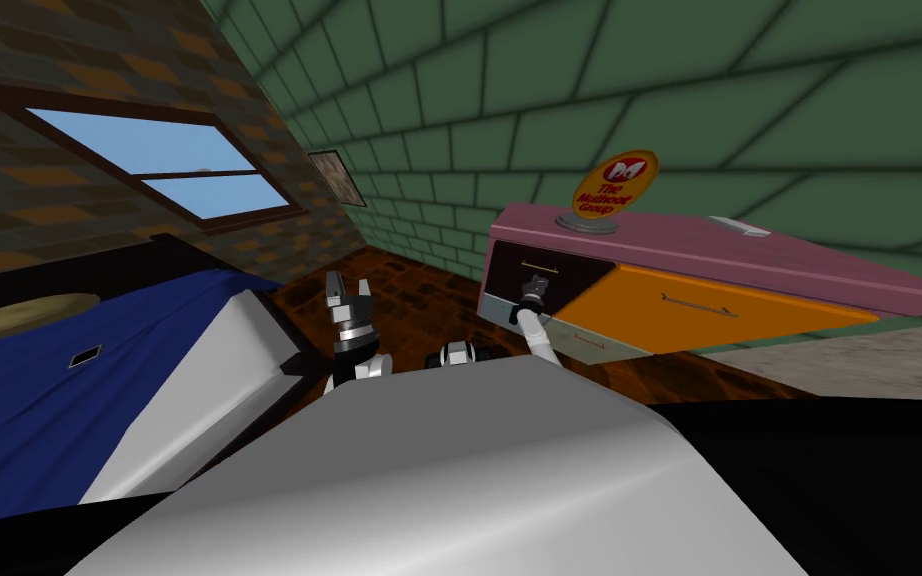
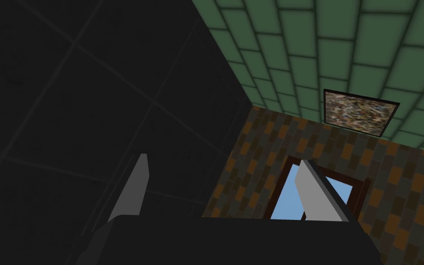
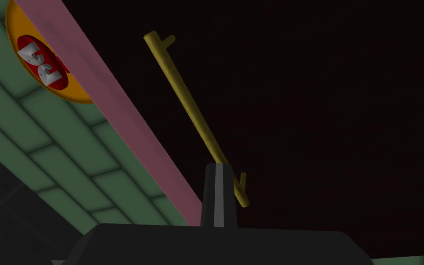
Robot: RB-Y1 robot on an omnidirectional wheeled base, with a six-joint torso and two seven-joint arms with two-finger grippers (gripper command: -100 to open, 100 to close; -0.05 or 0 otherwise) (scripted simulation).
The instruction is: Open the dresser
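The big blue bed (image 1: 69, 400) lay on my left. The dresser (image 1: 709, 250) stood on my right, close by, against the green wall (image 1: 649, 90). It had a pink top. One drawer had an orange drawer front (image 1: 689, 310). At the far end there was a dark drawer front (image 1: 574, 285). A round orange and red sign (image 1: 615, 183) sat on top of the dresser.

A thin yellow handle (image 3: 183, 96) ran across the dark drawer. The right gripper (image 3: 218, 184) was at this handle. Its two fingers were pressed close together, and they looked to be pinching the bar. They held it near one end, not in the middle. I could not tell if the drawer had come out at all.

The left gripper (image 1: 349, 290) was up in the air between the bed and the dresser. Its fingers were wide apart and held nothing.

The step was to pull the drawer out. I think the best way was to pull slowly and straight back toward me, the way the drawer slides. Because the grip was near one end of the bar, a hard tug could twist the drawer or let the thin fingers slip off. So the pinch needed to be tight and the pull level, not up, down or to the side. The left arm was best left well away.
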